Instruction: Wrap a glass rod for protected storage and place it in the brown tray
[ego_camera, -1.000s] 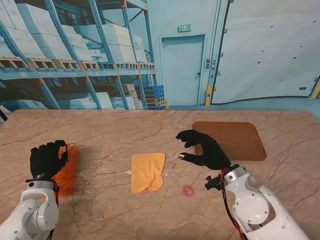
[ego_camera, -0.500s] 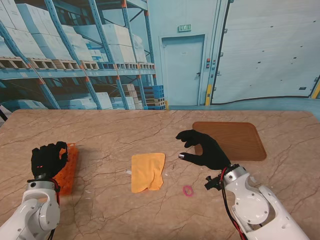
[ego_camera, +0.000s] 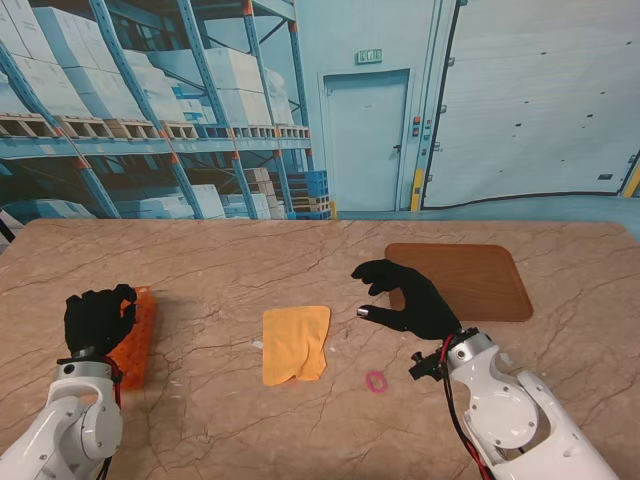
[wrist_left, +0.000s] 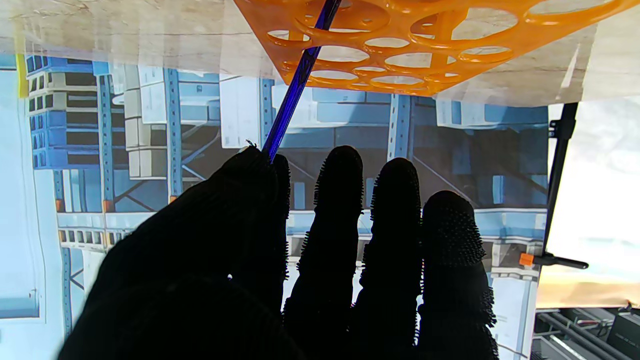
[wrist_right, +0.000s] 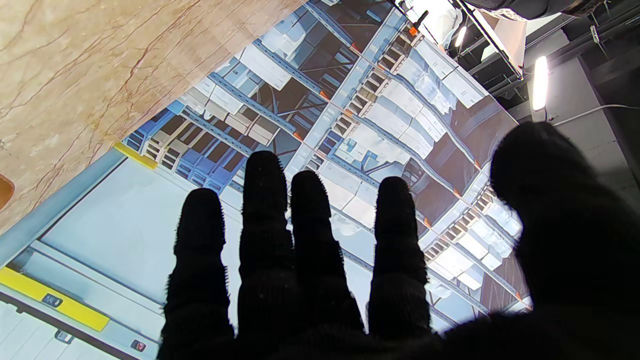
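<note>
The table (ego_camera: 300, 260) is a big tan top w/ thin dark veins like marble, & it fills the near part of the stand view. Behind it is a big picture wall: blue shelves w/ boxes at 10 o'clock, a pale door at 12, a wide grey door at 2. An orange cloth (ego_camera: 295, 342) lies flat in the middle. A small pink ring (ego_camera: 376, 381) sits just at 5 o'clock from the cloth. The brown tray (ego_camera: 470, 280) lies at 2 o'clock, flat on the table. An orange rack (ego_camera: 133, 335) w/ round holes stands at 9 o'clock. The left hand (ego_camera: 96, 318) is by the rack, thumb & finger pinched on the glass rod (wrist_left: 295, 85), a thin blue stick w/ its far end in a rack hole. The right hand (ego_camera: 405, 298) hangs near the tray's left edge, fingers spread, holding nothing.
</note>
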